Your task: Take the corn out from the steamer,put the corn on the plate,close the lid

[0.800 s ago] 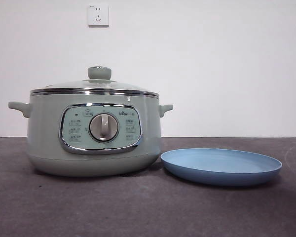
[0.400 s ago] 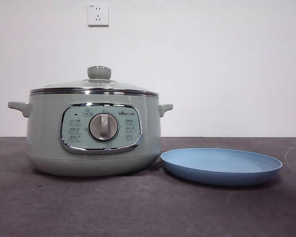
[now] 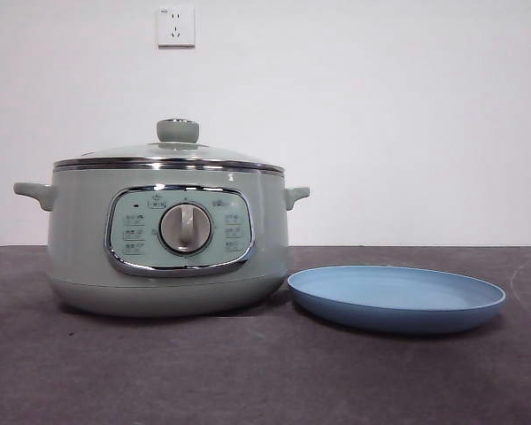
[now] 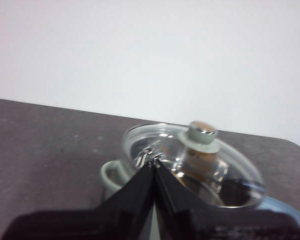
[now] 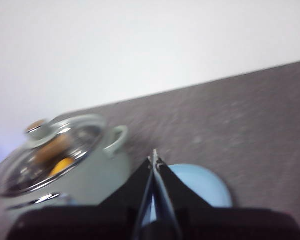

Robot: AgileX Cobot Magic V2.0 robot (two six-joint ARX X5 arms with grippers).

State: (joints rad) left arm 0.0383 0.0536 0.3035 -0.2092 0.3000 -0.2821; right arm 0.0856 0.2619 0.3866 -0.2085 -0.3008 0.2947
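The sage-green steamer (image 3: 168,239) stands on the dark table at the left, with its glass lid (image 3: 173,152) on and the green knob (image 3: 178,131) on top. The light-blue plate (image 3: 396,298) lies empty just right of it. The corn (image 5: 61,165) shows as a yellow patch through the lid in the right wrist view. My left gripper (image 4: 154,162) is shut and empty, held above and short of the lid (image 4: 192,167). My right gripper (image 5: 154,162) is shut and empty, held up short of the plate (image 5: 197,185). Neither arm shows in the front view.
A white wall with a socket (image 3: 176,27) stands behind the table. The steamer's side handles (image 3: 33,193) stick out left and right. The dark table (image 3: 265,372) runs in front of the steamer and plate.
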